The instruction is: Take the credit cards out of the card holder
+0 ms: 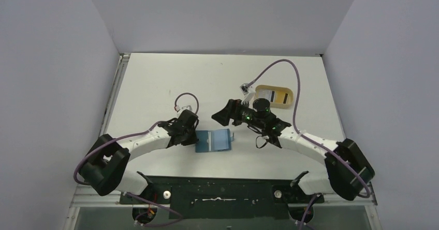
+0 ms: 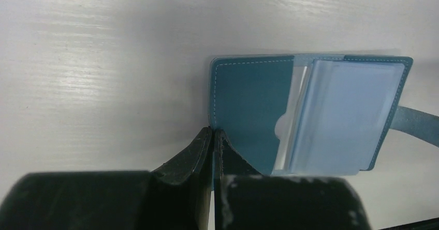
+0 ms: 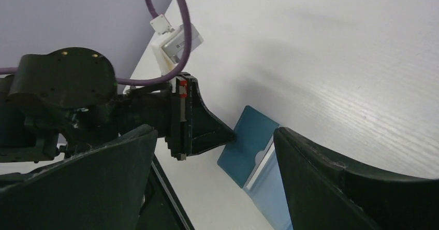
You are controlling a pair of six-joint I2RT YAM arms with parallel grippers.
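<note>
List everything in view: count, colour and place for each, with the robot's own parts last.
card holder: one, teal-blue, lying open on the table between the grippers
clear sleeve: one seen, pale, inside the card holder's right half; contents unclear
credit card: at least one, whitish with black stripe, in the tray
tray: one, tan, far right of the table
table: one, white
cables: two, purple, looping above the arms
left gripper: black, shut, tips at the card holder's left edge
right gripper: black, open, just beyond the card holder

Teal-blue card holder [image 2: 248, 100]; pale, black-striped credit card [image 1: 273, 96]; tan tray [image 1: 288, 104]; white table [image 1: 155, 85]
</note>
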